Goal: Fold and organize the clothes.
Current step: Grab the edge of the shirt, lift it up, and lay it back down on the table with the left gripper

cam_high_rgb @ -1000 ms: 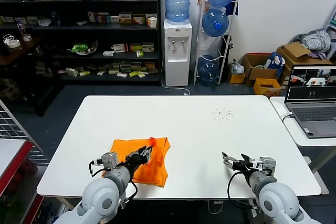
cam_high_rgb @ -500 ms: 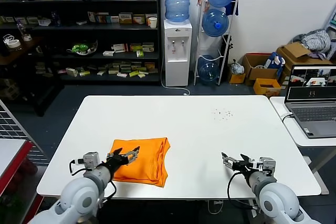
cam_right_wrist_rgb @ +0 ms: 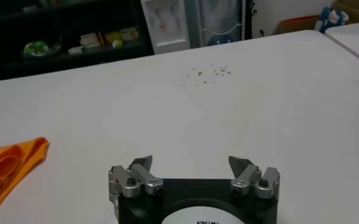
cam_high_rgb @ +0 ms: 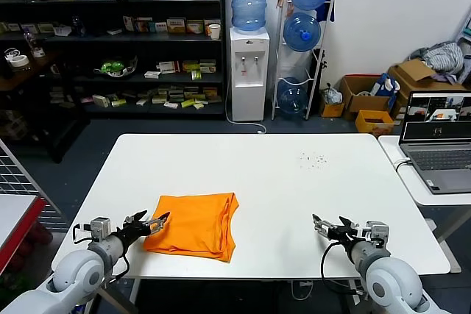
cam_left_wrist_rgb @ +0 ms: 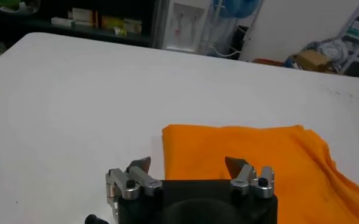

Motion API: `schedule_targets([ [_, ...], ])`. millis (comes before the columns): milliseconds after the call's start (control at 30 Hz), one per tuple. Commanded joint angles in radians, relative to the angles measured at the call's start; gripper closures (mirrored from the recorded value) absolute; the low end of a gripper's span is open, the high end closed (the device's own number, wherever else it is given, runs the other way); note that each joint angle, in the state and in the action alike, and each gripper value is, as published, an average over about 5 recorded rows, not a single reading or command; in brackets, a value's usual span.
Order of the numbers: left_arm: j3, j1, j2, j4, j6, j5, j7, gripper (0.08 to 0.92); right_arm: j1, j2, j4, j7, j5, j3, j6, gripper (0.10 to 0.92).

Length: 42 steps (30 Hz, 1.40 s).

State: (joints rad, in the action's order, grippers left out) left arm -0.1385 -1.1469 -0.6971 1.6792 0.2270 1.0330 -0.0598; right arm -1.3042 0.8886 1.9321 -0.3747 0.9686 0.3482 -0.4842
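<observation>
The orange T-shirt [cam_high_rgb: 193, 225] lies folded into a rough rectangle on the white table [cam_high_rgb: 280, 174], left of centre near the front edge; its lettering does not show. My left gripper [cam_high_rgb: 149, 220] is open and empty at the shirt's near-left corner, just off the fabric. In the left wrist view the folded shirt [cam_left_wrist_rgb: 258, 155] spreads out ahead of the open left gripper [cam_left_wrist_rgb: 188, 164]. My right gripper [cam_high_rgb: 330, 225] hovers open and empty low over the front right of the table, far from the shirt. The right wrist view catches only a corner of the shirt [cam_right_wrist_rgb: 8, 167].
A second table with an open laptop [cam_high_rgb: 440, 141] stands to the right. Small dark specks [cam_high_rgb: 313, 158] dot the far right part of the table. A wire rack [cam_high_rgb: 18, 182] is at the left. Shelves, a water dispenser [cam_high_rgb: 248, 71] and boxes stand behind.
My left gripper let go of the shirt's folded edge, opened, and drew back left toward the front edge. The fold settled flat. The right arm stayed still.
</observation>
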Motion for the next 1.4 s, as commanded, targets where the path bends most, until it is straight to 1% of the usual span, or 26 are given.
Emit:
schedule_targets([
  [33, 0.007, 0.003, 0.015, -0.096, -0.105, -0.039, 0.118, 0.177, 0.001, 0.000, -0.002, 0.000, 0.001, 0.001, 0.000, 0.203],
  [267, 0.019, 0.005, 0.005, -0.088, -0.101, -0.043, 0.095, 0.177, 0.004, 0.003, -0.005, -0.002, 0.003, -0.003, 0.000, 0.203],
  [600, 0.034, 0.008, 0.002, -0.074, -0.039, -0.061, 0.042, 0.177, 0.001, 0.001, -0.004, -0.002, 0.006, 0.000, 0.001, 0.203],
  [767, 0.039, 0.007, -0.001, -0.075, -0.031, -0.088, 0.033, 0.189, 0.003, 0.003, -0.005, -0.002, 0.006, -0.003, 0.002, 0.203],
  [900, 0.041, 0.004, -0.006, -0.073, -0.033, -0.098, 0.031, 0.276, 0.001, 0.003, -0.005, -0.003, 0.006, -0.002, 0.002, 0.203],
  [1400, 0.040, -0.005, -0.023, -0.037, -0.035, -0.092, 0.029, 0.709, -0.005, 0.004, -0.003, -0.004, 0.005, 0.000, 0.006, 0.203],
])
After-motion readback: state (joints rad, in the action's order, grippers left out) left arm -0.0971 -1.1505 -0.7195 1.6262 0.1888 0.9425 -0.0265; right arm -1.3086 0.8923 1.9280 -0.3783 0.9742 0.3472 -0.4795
